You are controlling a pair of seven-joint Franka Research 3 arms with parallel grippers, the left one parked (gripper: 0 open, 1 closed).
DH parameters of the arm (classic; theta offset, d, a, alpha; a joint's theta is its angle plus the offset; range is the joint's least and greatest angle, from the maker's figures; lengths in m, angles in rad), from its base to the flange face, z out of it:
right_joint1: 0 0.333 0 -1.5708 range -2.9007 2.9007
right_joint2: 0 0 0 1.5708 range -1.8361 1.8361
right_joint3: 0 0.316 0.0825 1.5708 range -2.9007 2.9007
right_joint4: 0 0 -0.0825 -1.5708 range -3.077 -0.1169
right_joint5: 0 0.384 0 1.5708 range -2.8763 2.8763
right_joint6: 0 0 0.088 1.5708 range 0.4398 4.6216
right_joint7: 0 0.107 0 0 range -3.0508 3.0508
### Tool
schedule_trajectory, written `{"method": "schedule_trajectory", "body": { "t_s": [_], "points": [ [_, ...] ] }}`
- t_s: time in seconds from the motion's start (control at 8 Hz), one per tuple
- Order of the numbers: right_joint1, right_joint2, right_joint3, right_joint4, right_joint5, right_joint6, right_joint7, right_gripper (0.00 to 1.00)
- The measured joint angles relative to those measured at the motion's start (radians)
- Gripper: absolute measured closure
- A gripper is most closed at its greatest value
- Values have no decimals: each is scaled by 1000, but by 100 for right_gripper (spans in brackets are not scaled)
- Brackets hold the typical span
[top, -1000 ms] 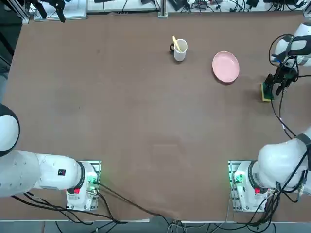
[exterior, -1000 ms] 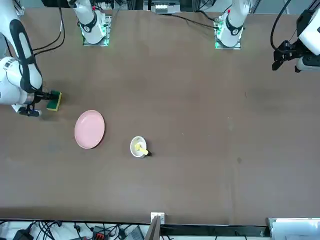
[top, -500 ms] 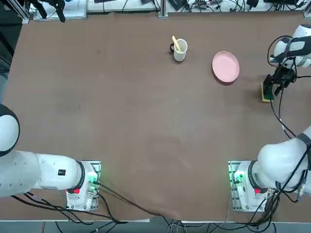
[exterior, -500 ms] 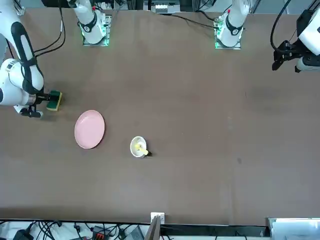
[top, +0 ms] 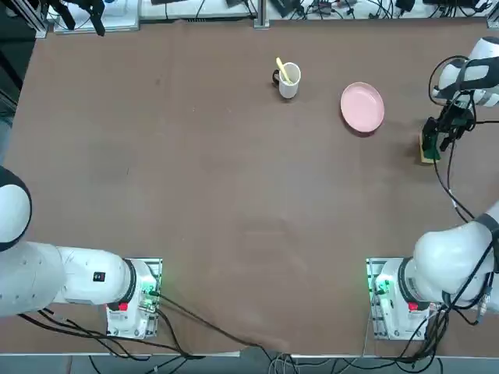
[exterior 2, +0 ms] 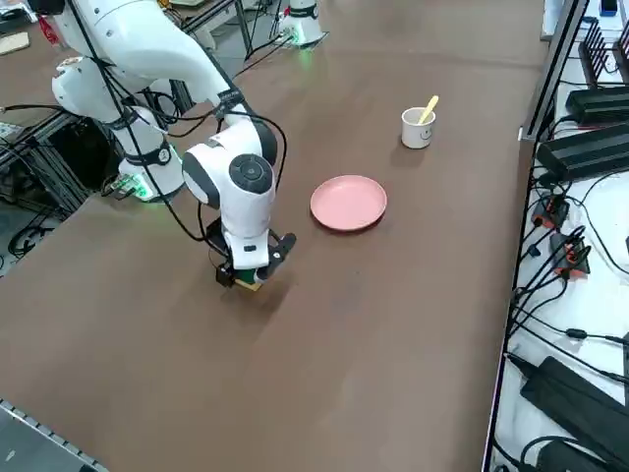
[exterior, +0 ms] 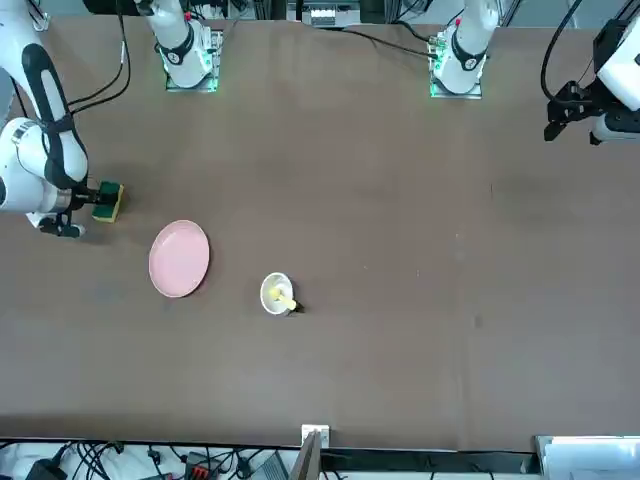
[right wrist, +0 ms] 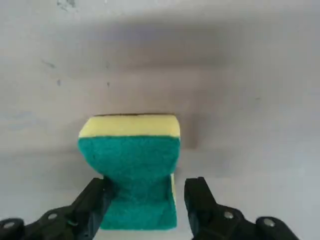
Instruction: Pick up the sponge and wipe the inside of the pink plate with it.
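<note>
The sponge [right wrist: 131, 155], dark green over yellow, sits between my right gripper's fingers [right wrist: 95, 200]. My right gripper [top: 431, 142] is open around the sponge [top: 426, 148] near the table's right edge, low over the surface. The pink plate [top: 362, 107] lies apart from it, further left and a little toward the far side. From the side, the gripper [exterior 2: 251, 270] points straight down with the sponge [exterior 2: 249, 283] under it, and the plate [exterior 2: 348, 203] is a short way beyond. In the front view, sponge [exterior: 110, 200] and plate [exterior: 179, 258] are at the left.
A white mug [top: 288, 80] with a yellow stick stands left of the plate, toward the far side. Cables and black gear line the far edge [exterior 2: 580, 147]. The brown tabletop [top: 234, 179] stretches bare to the left.
My right gripper has barely shifted, and the sponge has not moved. Plate and mug have not moved.
</note>
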Motion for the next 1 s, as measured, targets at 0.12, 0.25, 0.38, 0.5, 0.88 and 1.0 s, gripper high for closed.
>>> {"method": "schedule_trajectory", "body": {
  "t_s": [0.12, 0.25, 0.38, 0.5, 0.88, 1.0],
  "points": [
    [0, 0, 0, 0, 0, 1, 11, 11],
    [2, 0, 1, 0, 0, 2, 24, 12],
    [6, 0, 3, 0, 0, 2, 48, 13],
    [12, 0, 5, 0, 0, 3, 72, 13],
    [27, 5, 7, 0, 0, 7, 89, 17],
    [26, 11, 5, 0, 0, 15, 90, 29]
  ]
}}
